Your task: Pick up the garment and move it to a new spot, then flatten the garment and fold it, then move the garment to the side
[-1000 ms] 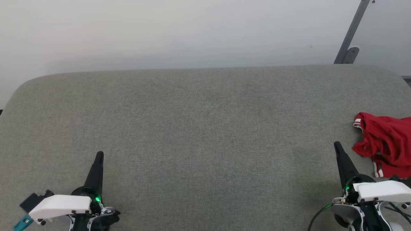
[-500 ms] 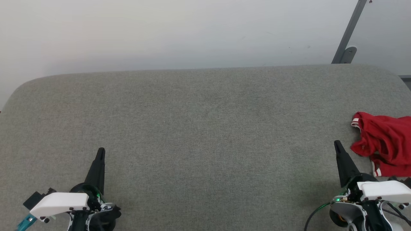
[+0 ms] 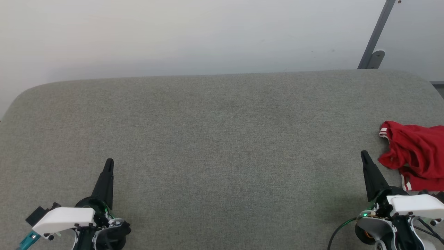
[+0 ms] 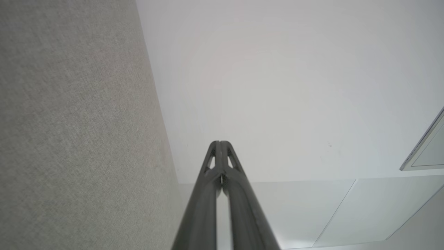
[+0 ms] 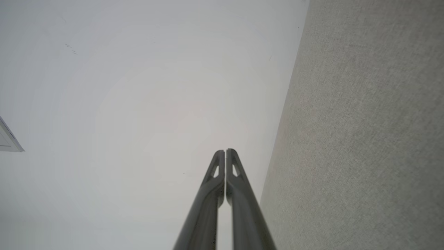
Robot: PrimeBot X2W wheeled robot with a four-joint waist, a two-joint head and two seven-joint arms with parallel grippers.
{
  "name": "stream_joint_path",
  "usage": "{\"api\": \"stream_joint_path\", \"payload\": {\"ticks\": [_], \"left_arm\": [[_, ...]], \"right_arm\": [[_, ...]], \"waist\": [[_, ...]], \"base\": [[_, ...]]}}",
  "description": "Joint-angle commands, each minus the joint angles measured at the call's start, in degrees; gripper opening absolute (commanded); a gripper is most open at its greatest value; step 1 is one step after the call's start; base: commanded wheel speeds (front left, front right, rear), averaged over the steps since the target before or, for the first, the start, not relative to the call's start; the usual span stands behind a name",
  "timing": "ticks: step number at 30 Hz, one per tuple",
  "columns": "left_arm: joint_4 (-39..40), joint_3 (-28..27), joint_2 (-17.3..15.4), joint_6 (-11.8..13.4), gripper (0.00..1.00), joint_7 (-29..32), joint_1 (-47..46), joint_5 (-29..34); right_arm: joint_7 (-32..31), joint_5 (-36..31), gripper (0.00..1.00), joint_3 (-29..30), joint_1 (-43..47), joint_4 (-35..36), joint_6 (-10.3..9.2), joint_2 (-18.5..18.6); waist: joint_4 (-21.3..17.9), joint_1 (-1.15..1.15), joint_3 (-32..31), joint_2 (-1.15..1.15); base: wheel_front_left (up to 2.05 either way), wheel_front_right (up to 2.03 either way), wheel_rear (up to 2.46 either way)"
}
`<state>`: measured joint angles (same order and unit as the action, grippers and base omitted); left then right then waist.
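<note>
The garment [image 3: 414, 152] lies crumpled at the counter's [image 3: 222, 132] right edge. It looks light, thin and limp: red knit with white striped trim. I'd pinch a raised fold near the striped hem, since it will sag once lifted. The counter is grey woven cloth with rounded corners. The left pincer [image 3: 109, 162] and right pincer [image 3: 364, 153] are closed and empty, the right just beside the garment.

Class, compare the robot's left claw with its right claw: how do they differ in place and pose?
The left claw sits lower left in the head view; the right claw lower right. The right claw stands beside the crumpled red garment; the left claw is far from it. The left claw's tip leans rightward, the right claw's leftward. Both are shut and empty.
</note>
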<state>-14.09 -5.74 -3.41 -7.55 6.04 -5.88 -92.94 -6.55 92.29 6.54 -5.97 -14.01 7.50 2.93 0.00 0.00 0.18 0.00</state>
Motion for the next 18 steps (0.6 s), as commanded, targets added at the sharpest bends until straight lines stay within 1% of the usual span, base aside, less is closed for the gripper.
{"api": "stream_joint_path", "payload": {"ticks": [1,18], "left_arm": [[0.0,-0.2,0.1,0.1,0.0,0.1,-0.7,-0.1],[0.0,-0.4,0.2,0.1,0.0,0.3,-0.7,0.1]], "right_arm": [[-0.1,0.2,0.0,0.0,-0.5,-0.1,-0.02,-0.1],[-0.1,0.2,0.0,0.0,-0.5,-0.1,-0.02,-0.1]], "waist": [[0.0,0.0,0.0,0.0],[0.0,0.0,0.0,0.0]], "base": [[0.0,0.0,0.0],[0.0,0.0,0.0]]}}
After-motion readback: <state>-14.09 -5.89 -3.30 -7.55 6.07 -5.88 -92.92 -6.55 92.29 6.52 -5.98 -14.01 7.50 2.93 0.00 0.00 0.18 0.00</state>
